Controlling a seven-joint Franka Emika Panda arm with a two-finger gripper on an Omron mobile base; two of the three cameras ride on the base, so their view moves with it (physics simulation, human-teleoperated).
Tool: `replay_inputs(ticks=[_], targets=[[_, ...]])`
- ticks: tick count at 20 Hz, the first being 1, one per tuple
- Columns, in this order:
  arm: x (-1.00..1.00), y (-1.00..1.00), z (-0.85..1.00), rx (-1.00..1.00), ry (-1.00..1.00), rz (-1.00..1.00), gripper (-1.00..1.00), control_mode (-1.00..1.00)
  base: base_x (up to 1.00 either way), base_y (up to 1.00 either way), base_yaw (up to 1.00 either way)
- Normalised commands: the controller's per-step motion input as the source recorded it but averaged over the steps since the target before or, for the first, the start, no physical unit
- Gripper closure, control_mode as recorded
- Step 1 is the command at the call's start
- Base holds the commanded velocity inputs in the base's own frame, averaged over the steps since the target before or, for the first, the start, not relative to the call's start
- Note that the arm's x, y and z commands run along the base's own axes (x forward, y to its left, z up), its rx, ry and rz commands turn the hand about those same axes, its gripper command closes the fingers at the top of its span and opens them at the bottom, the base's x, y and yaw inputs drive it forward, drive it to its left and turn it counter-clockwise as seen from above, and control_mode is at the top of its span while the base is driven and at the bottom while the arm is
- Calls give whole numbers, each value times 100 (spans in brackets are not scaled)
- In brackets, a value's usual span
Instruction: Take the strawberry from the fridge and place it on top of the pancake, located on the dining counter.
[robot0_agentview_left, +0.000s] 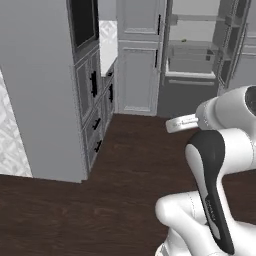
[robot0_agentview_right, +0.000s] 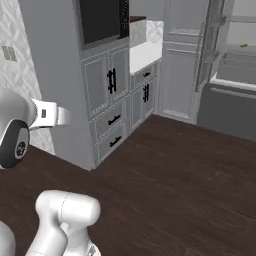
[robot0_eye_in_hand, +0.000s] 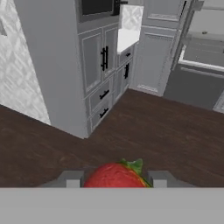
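A red strawberry (robot0_eye_in_hand: 114, 176) with a green leafy top sits between my two dark fingertips (robot0_eye_in_hand: 73, 179) at the bottom of the hand view; my gripper (robot0_eye_in_hand: 116, 180) is shut on it. The fridge (robot0_agentview_left: 200, 55) stands open at the back right, its pale shelves and dark bottom drawer in sight across the floor. In the right base view the fridge (robot0_agentview_right: 235, 65) is at the far right with one door swung out. A small green item (robot0_agentview_left: 184, 40) lies on an upper shelf. The pancake and the dining counter are out of view.
Light grey panelled cabinets (robot0_agentview_left: 95, 95) with black handles and a built-in dark oven (robot0_agentview_right: 102, 20) line the left. A small white back counter (robot0_agentview_right: 145, 52) sits in the corner. Dark wood floor (robot0_agentview_left: 130, 165) stretches between me and the fridge.
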Motion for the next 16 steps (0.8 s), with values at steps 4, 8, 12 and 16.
replay_inputs(ticks=[4, 8, 12, 16], targets=[[0, 0, 0, 0, 0, 0, 100, 100, -14, 34, 56], [0, 0, 0, 0, 0, 0, 100, 100, -1, 26, 57], [0, 0, 0, 0, 0, 0, 100, 100, 0, 1, 56], [0, 0, 0, 0, 0, 0, 100, 100, 0, 0, 61]])
